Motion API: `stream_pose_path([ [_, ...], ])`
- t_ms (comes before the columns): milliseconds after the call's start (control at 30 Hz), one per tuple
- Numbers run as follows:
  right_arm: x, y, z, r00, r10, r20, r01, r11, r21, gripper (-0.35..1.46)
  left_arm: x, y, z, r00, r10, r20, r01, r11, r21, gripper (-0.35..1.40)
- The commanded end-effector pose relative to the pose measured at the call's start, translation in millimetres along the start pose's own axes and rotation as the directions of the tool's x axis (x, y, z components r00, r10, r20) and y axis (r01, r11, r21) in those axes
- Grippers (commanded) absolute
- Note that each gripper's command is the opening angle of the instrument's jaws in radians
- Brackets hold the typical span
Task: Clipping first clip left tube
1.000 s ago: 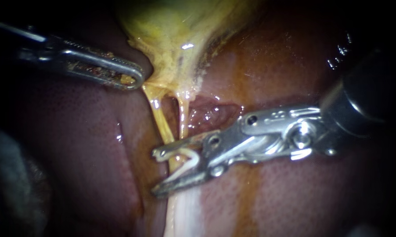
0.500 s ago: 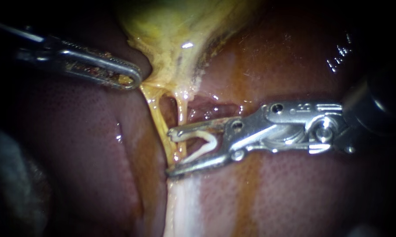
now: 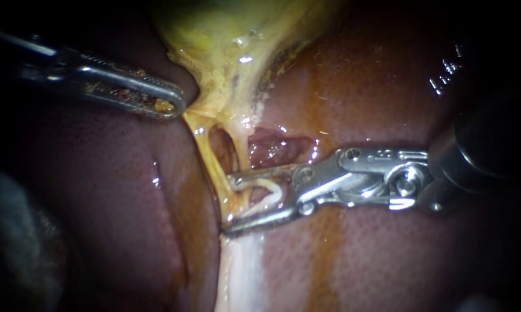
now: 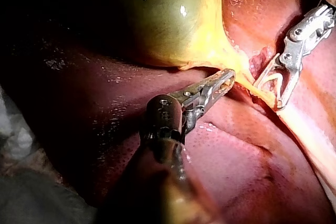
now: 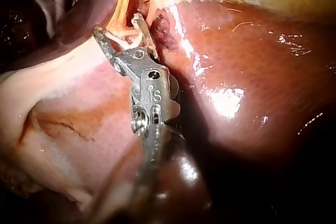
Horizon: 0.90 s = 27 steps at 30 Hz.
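Two thin yellow tubes run down from the gallbladder [image 3: 231, 34] [image 4: 168, 19]: the left tube [image 3: 207, 156] and the right tube [image 3: 241, 151]. My right instrument [image 3: 229, 204] [image 4: 267, 94] [image 5: 117, 24] comes in from the right, its jaws open with a white clip [image 3: 267, 193] [image 5: 126, 39] seated between them. Its jaw tips reach the left tube, and yellow strands lie in the gap. The right tube passes behind the upper jaw. My left instrument [image 3: 177, 107] [image 4: 227, 78] is shut on the yellow tissue at the gallbladder's lower end, holding it to the left.
Dark red liver [image 3: 110, 190] [image 4: 236, 166] [image 5: 252, 77] surrounds the tubes. A raw red pocket [image 3: 275, 147] shows just above the right instrument's jaws. A pale whitish band of tissue [image 3: 240, 271] runs down below the jaws.
My right instrument's open jaws have drawn back to the right and slightly up; their tips, earlier past the left tube, now sit at it. The left instrument has kept its hold.
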Motion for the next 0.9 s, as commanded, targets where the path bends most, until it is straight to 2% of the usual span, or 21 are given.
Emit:
stream_pose_path([
  [33, 0.2, 0.0, 0.4, 1.000, 0.001, 0.000, -0.001, 1.000, 0.001, 0.48, 0.0, 0.0, 0.0, 1.0000, 0.000, 0.000, 0.000, 1.000, 0.000, -0.35],
  [167, 1.0, 0.0, 1.8, 1.000, 0.003, 0.006, -0.003, 1.000, 0.012, 0.48, 0.0, 0.0, 0.0, 1.0000, 0.000, 0.000, 0.000, 1.000, 0.001, -0.35],
  [300, 1.5, -0.7, 2.8, 1.000, 0.001, 0.027, -0.002, 1.000, 0.029, 0.45, 0.1, 0.0, 0.1, 1.0000, 0.000, 0.000, 0.000, 1.000, 0.001, -0.35],
  [500, 2.3, -1.2, 4.1, 0.999, 0.001, 0.043, -0.002, 1.000, 0.020, 0.46, 0.1, 0.1, 0.3, 1.0000, -0.001, -0.001, 0.001, 1.000, 0.002, -0.35],
  [733, 3.0, -1.9, 4.5, 0.999, 0.003, 0.034, -0.004, 1.000, 0.030, 0.46, 0.2, 0.1, 0.4, 1.0000, -0.001, -0.001, 0.001, 1.000, 0.002, -0.35],
  [900, 4.4, -3.3, 4.0, 1.000, 0.011, 0.015, -0.012, 0.998, 0.062, 0.46, 0.2, 0.1, 0.3, 1.0000, -0.001, -0.001, 0.001, 1.000, 0.002, -0.35],
])
